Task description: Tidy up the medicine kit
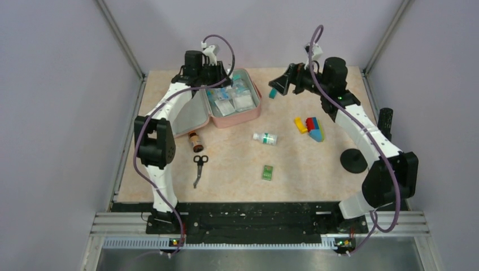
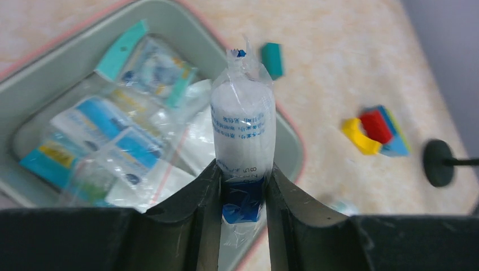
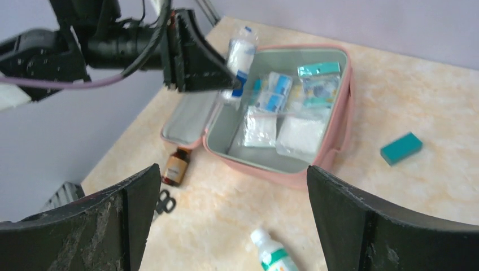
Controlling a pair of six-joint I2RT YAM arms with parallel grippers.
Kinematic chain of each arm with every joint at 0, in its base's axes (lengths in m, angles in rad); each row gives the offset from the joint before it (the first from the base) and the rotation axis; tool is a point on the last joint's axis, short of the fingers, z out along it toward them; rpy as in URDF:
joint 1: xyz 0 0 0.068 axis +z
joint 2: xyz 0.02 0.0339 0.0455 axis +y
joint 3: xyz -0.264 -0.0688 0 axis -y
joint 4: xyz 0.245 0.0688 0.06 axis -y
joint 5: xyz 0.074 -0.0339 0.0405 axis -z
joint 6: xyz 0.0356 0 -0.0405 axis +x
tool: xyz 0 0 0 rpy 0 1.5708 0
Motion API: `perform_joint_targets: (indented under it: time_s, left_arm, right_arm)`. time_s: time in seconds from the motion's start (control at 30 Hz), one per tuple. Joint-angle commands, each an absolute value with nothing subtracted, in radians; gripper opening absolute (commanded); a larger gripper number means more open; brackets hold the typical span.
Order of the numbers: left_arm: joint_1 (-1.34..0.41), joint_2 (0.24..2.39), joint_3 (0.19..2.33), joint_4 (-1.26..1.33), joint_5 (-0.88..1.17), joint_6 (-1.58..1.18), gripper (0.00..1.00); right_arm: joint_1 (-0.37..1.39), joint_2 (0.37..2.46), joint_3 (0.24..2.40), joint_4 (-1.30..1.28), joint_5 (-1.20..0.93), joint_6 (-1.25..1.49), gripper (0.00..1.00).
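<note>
kit: pink soft zip medicine kit (image 1: 240,118), up top centre
blocks: small coloured plastic blocks (image 1: 312,129), off to its right

Left tool (image 2: 244,172) and roll (image 2: 243,113) above packet-filled medicine kit (image 1: 240,119), bare table (image 1: 237,152) near white bottle (image 1: 265,138)

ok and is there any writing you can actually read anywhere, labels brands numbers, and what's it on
No text can be read for certain.
bandage roll: blue printed lines on the wrapper, too blurred to read.
packets in the medicine kit: blue and teal labels, blurred.
white bottle: green label, too small.
brown bottle: label too small.
green packet: markings too small.
</note>
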State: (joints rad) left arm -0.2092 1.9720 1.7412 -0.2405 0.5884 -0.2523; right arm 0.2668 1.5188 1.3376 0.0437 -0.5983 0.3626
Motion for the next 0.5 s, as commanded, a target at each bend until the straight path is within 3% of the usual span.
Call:
perform_joint_targets:
  time_s: [0.0, 0.1, 0.33, 0.47]
  left_arm:
    - [-0.213, 2.052, 1.856, -0.305, 0.256, -0.215, 0.21]
    - [-0.213, 2.094, 1.883, -0.305, 0.133, -0.260, 0.19]
    - [-0.220, 2.205, 1.923, -0.228, 0.162, -0.403, 0.19]
    - [-0.225, 2.269, 1.958, -0.208, 0.097, -0.459, 0.25]
  right_arm:
    - [0.271, 1.450, 1.286, -0.077, -0.537, 0.230, 0.99]
    - [0.271, 1.432, 1.258, -0.118, -0.488, 0.199, 0.99]
    - [0.271, 1.420, 1.250, -0.204, -0.440, 0.122, 0.99]
    - [0.270, 1.420, 1.254, -0.251, -0.437, 0.096, 0.99]
